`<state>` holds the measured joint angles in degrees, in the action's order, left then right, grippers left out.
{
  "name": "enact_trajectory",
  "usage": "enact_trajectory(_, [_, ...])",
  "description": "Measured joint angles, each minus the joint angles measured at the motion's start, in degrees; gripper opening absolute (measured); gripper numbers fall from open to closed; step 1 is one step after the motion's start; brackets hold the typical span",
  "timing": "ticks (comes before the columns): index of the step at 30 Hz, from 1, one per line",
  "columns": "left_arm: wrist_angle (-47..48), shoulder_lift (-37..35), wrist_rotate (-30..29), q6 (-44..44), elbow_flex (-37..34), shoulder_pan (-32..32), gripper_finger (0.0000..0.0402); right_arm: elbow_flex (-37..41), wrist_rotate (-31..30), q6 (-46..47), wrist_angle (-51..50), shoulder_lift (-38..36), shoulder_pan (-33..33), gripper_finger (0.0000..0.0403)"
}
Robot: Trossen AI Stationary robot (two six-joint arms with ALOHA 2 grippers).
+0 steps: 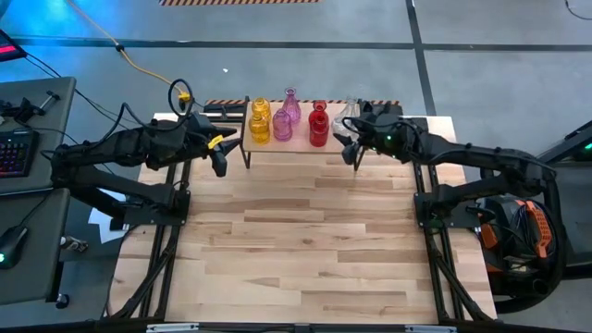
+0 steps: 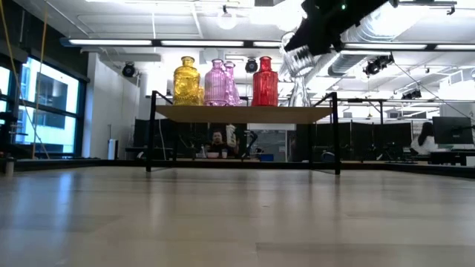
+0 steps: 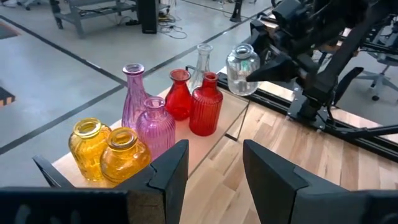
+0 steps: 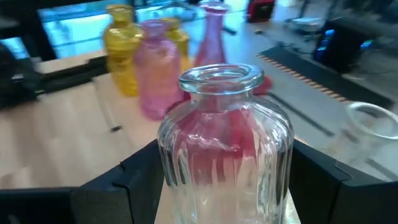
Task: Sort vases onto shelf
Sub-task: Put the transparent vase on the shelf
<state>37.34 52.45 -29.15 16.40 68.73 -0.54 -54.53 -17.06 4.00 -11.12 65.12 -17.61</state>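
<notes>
Clear vase (image 4: 225, 149) fills the right wrist view, its ribbed belly clamped between the right pincer's (image 4: 224, 180) fingers (image 4: 134, 180); the left wrist view shows it lifted above the right end of the shelf (image 3: 214, 146), not yet set down. Seven vases already stand on the shelf: two yellow (image 3: 102, 152), two pink (image 3: 146, 112), two red (image 3: 196, 102) and the other clear one (image 3: 202, 62), grouped by colour. Glass like this looks light, rigid, slick and breakable, so the belly grip, where the ribs give some purchase, seems the safer hold; the narrow neck would be a worse one. Space beside the red pair and the clear one is tight, so a knock could topple neighbours. Left pincer (image 3: 214, 171) hangs released and empty just off the shelf's left end, over the counter (image 1: 305, 240).
</notes>
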Motion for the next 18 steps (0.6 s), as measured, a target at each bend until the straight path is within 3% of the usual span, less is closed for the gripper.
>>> enact_trajectory(9, [0.1,0.0,0.0,0.0,0.0,0.0,0.0145,6.8,-3.8,1.8,12.8,0.0,0.1,0.0250])
enact_trajectory(18, [0.2,0.0,0.0,-0.3,0.0,0.0,0.0145,7.6,-12.1,3.0,11.7,0.0,3.9,0.0250])
